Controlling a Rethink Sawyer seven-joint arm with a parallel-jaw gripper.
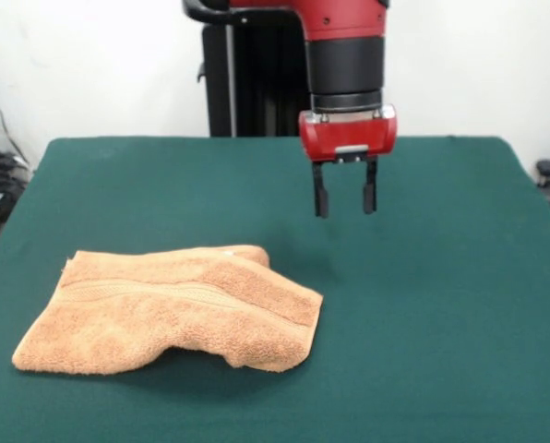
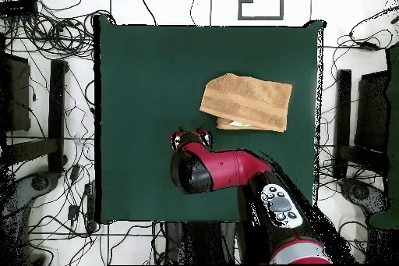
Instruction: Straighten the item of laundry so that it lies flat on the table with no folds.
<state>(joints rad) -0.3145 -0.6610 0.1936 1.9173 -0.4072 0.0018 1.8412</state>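
Front view: end effector (image 1: 345,199) hangs above the green tabletop (image 1: 441,305), its two dark fingers apart and holding nothing. Towel (image 1: 178,309) lies folded over on itself toward the picture's lower left, near the camera-side edge, long axis running roughly left to right, woven stripe along the upper layer. Its nearest corner sits below and left of the end effector, with bare cloth between. Overhead view: end effector (image 2: 192,136) shows beyond the red wrist; towel (image 2: 247,102) lies up and to the right of it, near but apart, long axis across the picture, a lower layer peeking out on the robot-side edge. Judgement: the next reach goes toward that doubled edge, away from the base.
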